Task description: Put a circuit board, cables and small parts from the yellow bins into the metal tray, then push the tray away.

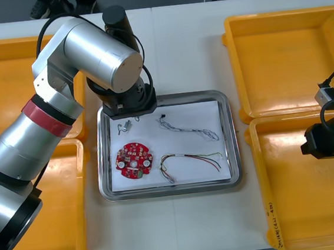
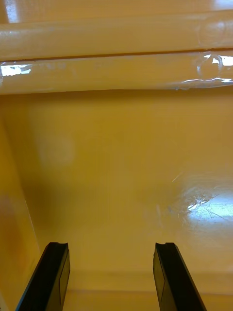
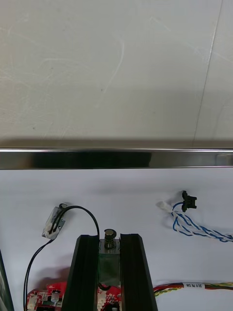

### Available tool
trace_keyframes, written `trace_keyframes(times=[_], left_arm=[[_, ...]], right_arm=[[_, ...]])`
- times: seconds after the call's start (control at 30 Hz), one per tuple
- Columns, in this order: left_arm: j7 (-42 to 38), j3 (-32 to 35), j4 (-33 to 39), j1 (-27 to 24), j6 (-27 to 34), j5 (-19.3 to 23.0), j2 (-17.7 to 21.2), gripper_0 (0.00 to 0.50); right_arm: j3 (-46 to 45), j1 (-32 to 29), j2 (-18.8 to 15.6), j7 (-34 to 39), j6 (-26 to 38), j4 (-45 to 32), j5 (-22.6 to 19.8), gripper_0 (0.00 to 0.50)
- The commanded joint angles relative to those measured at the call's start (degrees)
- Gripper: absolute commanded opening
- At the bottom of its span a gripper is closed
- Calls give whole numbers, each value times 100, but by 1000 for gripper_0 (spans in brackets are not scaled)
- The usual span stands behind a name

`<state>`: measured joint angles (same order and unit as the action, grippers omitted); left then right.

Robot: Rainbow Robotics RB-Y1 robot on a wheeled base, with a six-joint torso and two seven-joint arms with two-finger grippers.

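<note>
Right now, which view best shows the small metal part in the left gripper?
Left wrist view: the small metal part sits clamped between the left gripper's fingers. In front view the left arm covers it; the right gripper's camera faces a yellow bin.

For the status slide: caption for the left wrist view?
Left end effector shut on a small metal part over the metal tray, black cable and twisted blue and white cable flanking it.

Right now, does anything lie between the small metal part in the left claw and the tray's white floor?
Nothing visible. The left claw holds the small metal part over bare white floor of the shiny metal tray; the thin black cable lies beside it.
</note>
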<state>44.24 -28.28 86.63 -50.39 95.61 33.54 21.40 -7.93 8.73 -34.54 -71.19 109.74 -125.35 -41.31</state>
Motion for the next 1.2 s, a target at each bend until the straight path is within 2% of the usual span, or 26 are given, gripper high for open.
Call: trace_keyframes(times=[0.03,0.8,0.9,0.93,0.97,1.0,1.03,1.1,1.17,1.2], left_arm=[[-223,-81,74,82,-86,-102,-136,0],[-82,-99,74,301,-121,-225,-154,0],[-73,-99,74,328,-130,-225,-154,32],[-64,-108,74,345,-148,-225,-154,57],[-56,-108,74,345,-156,-225,-154,132],[-47,-108,74,345,-156,-216,-163,235],[-47,-108,74,345,-165,-216,-163,284],[-29,-108,74,345,-156,-216,-189,449],[-20,-117,74,345,-156,-216,-198,500],[-29,-108,74,345,-156,-216,-198,500]], right_arm=[[-165,-73,9,-79,26,-51,-9,500],[-165,-82,-18,-70,26,-51,-26,500],[-165,-73,-18,-53,26,-43,-26,500],[-174,-82,-18,-44,26,-43,-35,500],[-165,-73,-18,-44,26,-51,-35,500],[-165,-82,-18,-44,26,-43,-44,500],[-165,-73,-18,-44,26,-51,-35,500],[-165,-82,-18,-53,26,-51,-44,500],[-165,-73,-18,-53,26,-43,-44,500],[-165,-82,-18,-62,26,-43,-44,500]])
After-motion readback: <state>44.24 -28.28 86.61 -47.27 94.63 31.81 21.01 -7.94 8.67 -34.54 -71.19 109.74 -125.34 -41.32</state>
